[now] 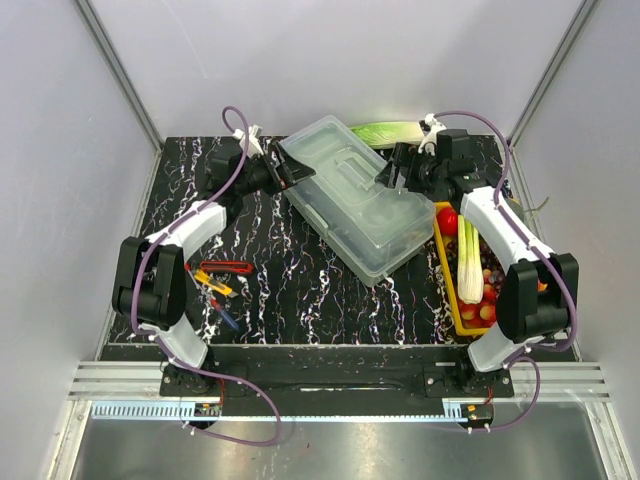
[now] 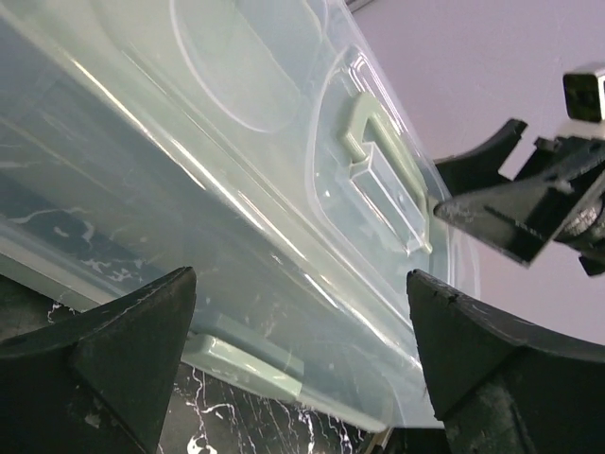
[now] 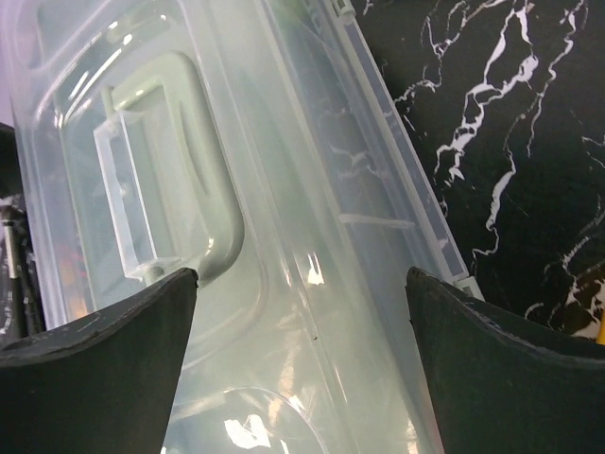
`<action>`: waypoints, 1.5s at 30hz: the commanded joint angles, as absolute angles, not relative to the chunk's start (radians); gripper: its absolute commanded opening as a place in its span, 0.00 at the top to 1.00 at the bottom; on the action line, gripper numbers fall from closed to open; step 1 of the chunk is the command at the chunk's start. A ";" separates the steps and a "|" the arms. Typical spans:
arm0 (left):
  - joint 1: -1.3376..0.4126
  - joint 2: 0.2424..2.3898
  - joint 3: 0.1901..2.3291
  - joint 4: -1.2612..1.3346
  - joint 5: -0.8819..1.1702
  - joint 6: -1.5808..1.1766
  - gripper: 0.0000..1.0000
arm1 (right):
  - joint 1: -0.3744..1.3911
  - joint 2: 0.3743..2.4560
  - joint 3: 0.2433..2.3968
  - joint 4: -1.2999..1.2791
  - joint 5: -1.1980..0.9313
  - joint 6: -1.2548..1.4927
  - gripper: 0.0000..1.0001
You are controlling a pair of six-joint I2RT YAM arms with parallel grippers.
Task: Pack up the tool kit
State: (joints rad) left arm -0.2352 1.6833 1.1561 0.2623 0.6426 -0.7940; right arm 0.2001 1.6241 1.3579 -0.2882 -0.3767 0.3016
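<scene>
Tool kit (image 1: 352,207) single and shut, one lid handle (image 3: 219,203), left hand (image 1: 291,175), right hand (image 1: 386,180), both released

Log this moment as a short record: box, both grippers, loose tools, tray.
box: tool kit box, lid on, lying diagonally mid-table
handle: lid handle, lying flat
left: left gripper open, at the box's far left end
right: right gripper open, above the lid
tools: hand tools loose on the table, left of the box
tray: yellow tray holding vegetables, right of the box
</scene>
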 commanded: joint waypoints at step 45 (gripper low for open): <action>-0.141 1.367 1.054 -0.125 0.349 -0.490 0.01 | 0.308 1.488 1.497 -0.492 -0.256 0.181 0.00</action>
State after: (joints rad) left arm -0.1429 1.3891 1.1419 -0.2928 0.0479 -0.3370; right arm 0.3004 1.4891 1.4620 -0.4812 -0.1028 0.2184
